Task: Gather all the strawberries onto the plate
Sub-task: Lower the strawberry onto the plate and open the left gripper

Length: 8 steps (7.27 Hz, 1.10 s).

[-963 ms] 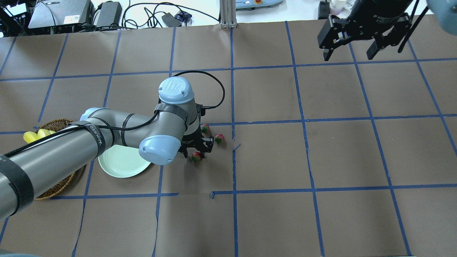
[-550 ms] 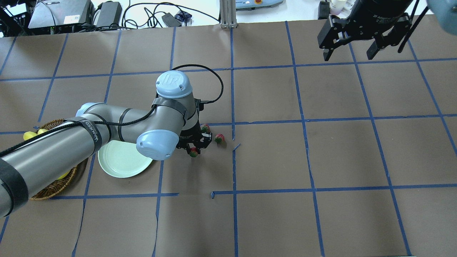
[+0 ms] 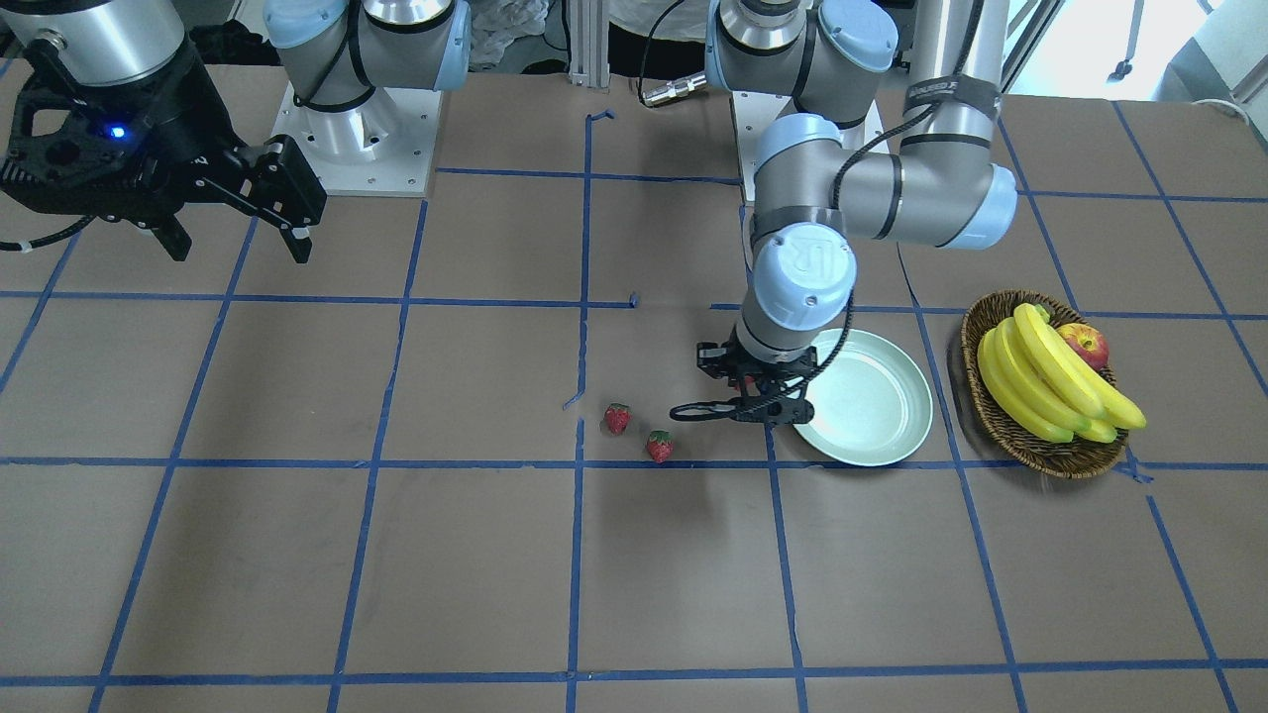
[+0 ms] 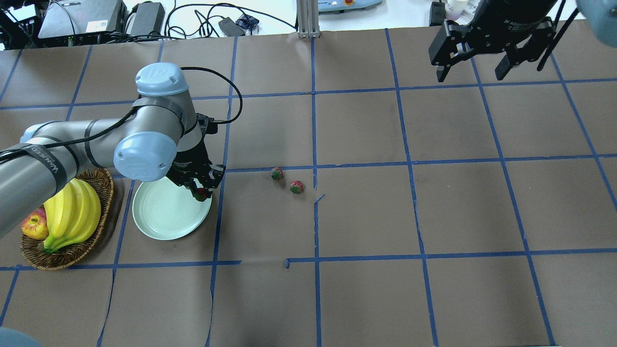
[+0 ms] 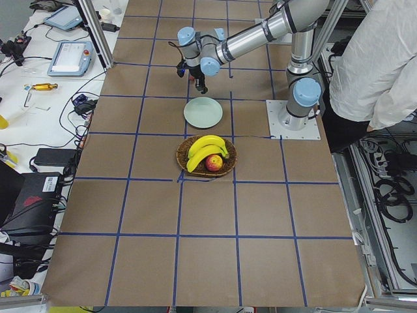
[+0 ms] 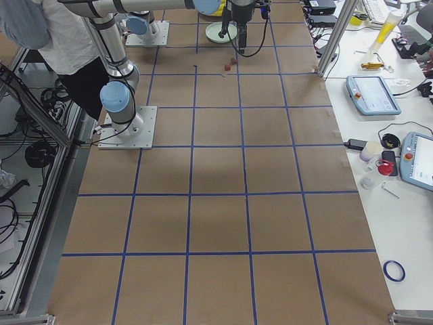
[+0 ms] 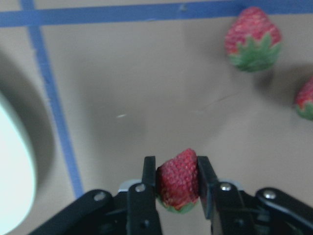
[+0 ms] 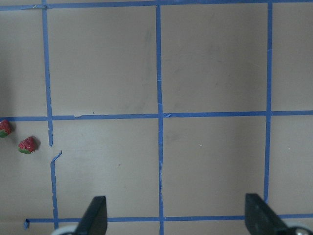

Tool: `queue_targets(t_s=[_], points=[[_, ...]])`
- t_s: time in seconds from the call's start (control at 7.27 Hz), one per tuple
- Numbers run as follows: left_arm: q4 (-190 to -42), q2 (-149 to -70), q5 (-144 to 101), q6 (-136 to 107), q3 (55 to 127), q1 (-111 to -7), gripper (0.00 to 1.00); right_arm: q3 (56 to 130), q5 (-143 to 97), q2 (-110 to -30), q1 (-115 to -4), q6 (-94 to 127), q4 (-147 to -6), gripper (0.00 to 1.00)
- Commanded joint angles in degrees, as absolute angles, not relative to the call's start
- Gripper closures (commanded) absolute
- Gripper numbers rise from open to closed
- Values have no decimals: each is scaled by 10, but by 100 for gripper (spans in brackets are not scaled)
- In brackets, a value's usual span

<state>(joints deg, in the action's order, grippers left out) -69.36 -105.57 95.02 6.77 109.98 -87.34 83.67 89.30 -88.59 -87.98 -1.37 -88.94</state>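
Right at the L gripper [image 7: 177, 169], one strawberry [image 4: 201, 194] is being pinched between both fingers [image 7: 148, 196], hanging above the tabletop by the plate [image 4: 159, 221] rim. The plate is spreading out behind the claw. Other two strawberries [image 4: 276, 173] [image 4: 297, 187] are lying ahead of the claw, near each other, w/ open brown paper all round. Basket [image 4: 33, 260] w/ bananas [image 4: 72, 212] & apple [image 4: 33, 226] is sitting beyond the plate. R gripper [image 4: 470, 76] is hovering well apart, fingers spread wide.

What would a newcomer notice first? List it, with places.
The left gripper hangs by the rim of the round pale-green plate, shut on a small red strawberry. Two more strawberries lie on the brown table toward its middle; a wicker basket of yellow bananas flanks the plate.
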Motion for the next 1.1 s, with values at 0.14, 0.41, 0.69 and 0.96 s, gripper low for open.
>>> queue_targets(t_s=[0.14, 0.41, 0.69, 0.96], points=[[-689, -1054, 953, 113, 1140, -817, 11, 837, 891, -886, -881, -13, -889, 0], [-636, -1057, 947, 23, 1131, -873, 10, 837, 891, -886, -881, -13, -889, 0], [-543, -1088, 864, -87, 1111, -956, 14, 837, 891, -886, -881, -13, -889, 0], [-465, -1132, 839, -133, 1098, -982, 19, 837, 889, -886, -882, -13, -889, 0]])
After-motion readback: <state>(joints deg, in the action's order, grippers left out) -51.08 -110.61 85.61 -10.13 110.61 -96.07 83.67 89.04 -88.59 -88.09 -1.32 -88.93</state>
